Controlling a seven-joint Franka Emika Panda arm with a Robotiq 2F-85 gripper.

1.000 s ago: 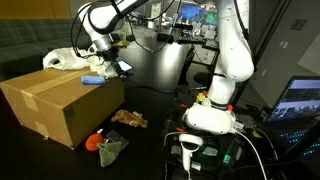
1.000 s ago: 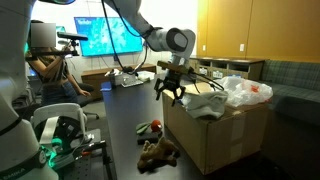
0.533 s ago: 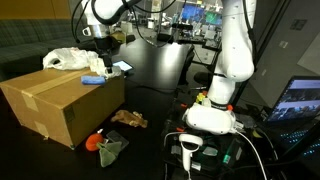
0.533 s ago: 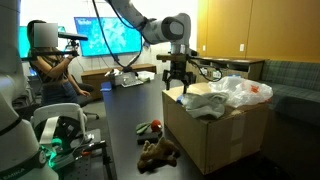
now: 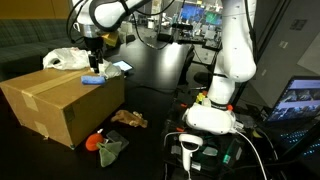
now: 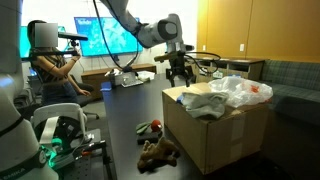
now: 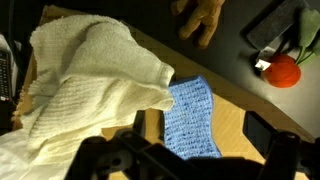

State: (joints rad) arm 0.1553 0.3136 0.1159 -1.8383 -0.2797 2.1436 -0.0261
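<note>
A small blue knitted cloth (image 7: 195, 118) lies flat (rectangular, a little askew) directly beneath the gripper (image 7: 205, 140), clear of its spread fingers.

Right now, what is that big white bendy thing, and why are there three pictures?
It is a robot arm. Its grabbing part, the end effector, hangs open above a cardboard box and holds nothing. Two pictures come from cameras standing in the room; the third comes from a camera on the arm's wrist, looking down. On the box lie a cream cloth and a blue cloth. Beside the box, on the dark surface, lie a brown soft toy and a round red toy.
</note>
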